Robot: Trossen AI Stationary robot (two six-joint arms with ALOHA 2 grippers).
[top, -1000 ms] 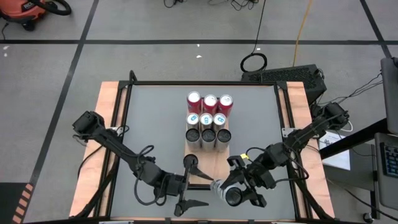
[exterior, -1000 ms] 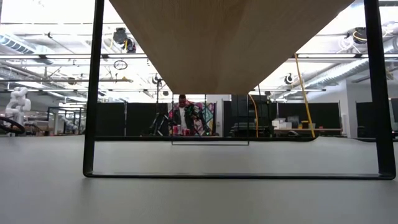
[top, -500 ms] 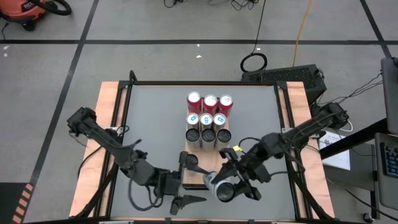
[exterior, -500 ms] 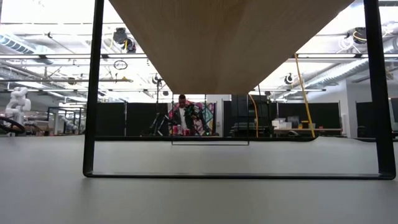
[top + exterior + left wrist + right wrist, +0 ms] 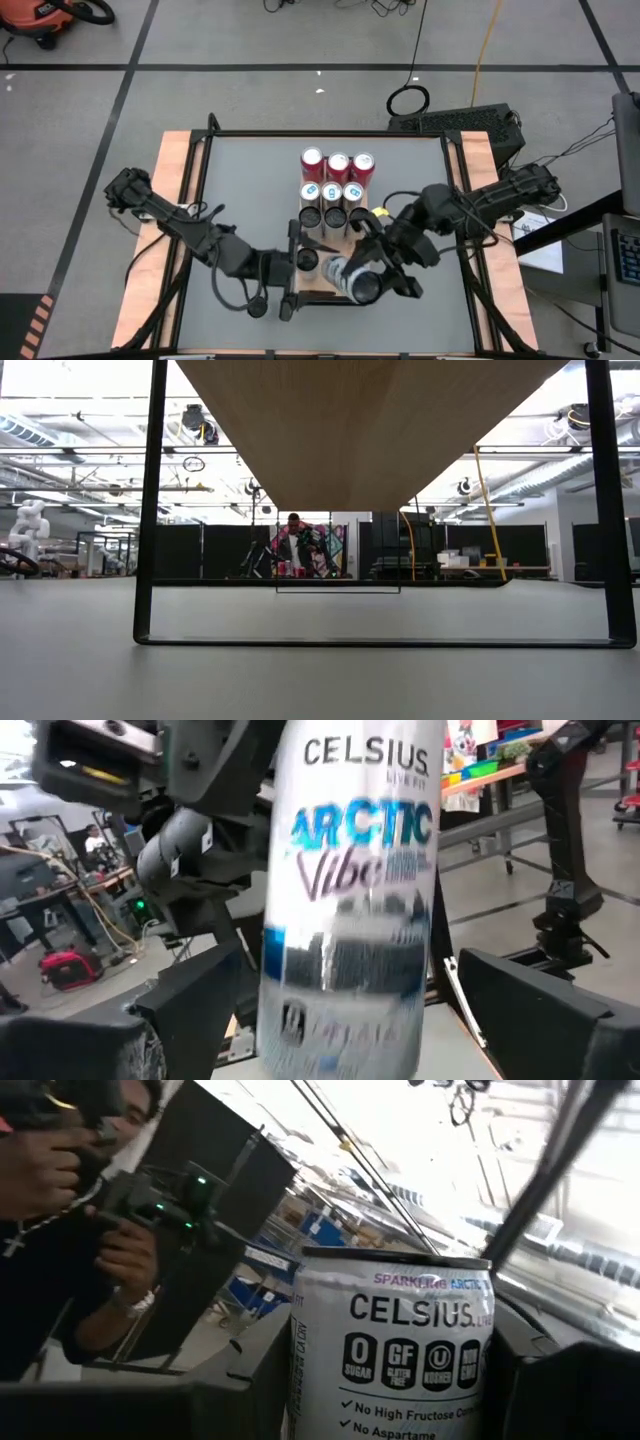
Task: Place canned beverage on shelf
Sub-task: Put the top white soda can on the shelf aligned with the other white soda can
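Grey table, shelf in the middle; right gripper clamped on can above shelf's near end; left gripper spread alongside; step: carrying; next: stand upright, release

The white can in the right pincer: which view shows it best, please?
The right wrist view: the white can fills it, label readable. The left wrist view blurs it, the high view shows it small and on its side, and the low view shows nothing.
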